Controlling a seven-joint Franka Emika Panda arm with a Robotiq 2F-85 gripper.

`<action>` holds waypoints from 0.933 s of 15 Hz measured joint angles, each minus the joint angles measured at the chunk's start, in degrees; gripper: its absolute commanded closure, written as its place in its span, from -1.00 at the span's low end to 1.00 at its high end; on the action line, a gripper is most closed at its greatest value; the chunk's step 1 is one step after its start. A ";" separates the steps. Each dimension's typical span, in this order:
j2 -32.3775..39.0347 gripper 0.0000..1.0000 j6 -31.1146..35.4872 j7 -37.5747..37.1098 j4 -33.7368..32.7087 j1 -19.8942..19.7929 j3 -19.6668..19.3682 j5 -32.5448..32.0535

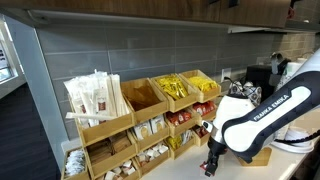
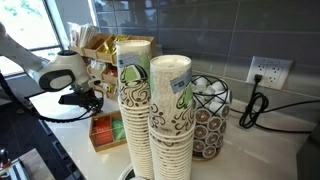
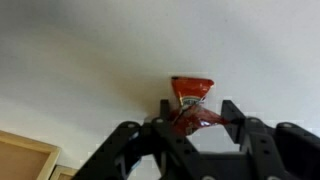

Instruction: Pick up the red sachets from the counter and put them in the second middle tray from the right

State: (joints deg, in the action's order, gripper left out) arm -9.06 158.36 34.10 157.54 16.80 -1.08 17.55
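Your gripper (image 3: 197, 120) is more than half open and closing on one of the red sachets (image 3: 190, 96), the jaws on either side of its lower end at the bottom centre of the wrist view. You cannot tell whether the packet touches the counter (image 3: 80, 60) or hangs just above it. Its white marks are too blurred to read. At the lower left corner a wooden edge (image 3: 25, 155) is cut off by the frame.

In an exterior view the arm (image 1: 262, 110) reads "FRANKA EMIKA". It covers the right end of the rack (image 1: 100, 128), and the second middle tray from the right (image 1: 181, 119) shows only blurred red contents. In an exterior view two stacks of printed paper cups (image 2: 155, 110) fill the centre and hide most of the rack; their print is unreadable, and the sachet is too small to pick out there.
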 measured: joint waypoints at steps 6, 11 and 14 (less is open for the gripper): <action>-0.10 1.00 0.13 -0.17 -0.57 -0.05 0.03 1.15; -2.25 0.92 1.29 0.04 -0.60 -0.02 -0.28 4.51; -4.13 0.92 2.91 0.49 -0.60 0.39 -1.07 6.96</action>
State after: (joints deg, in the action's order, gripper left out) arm -13.19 161.27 34.59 156.93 17.19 -2.14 24.51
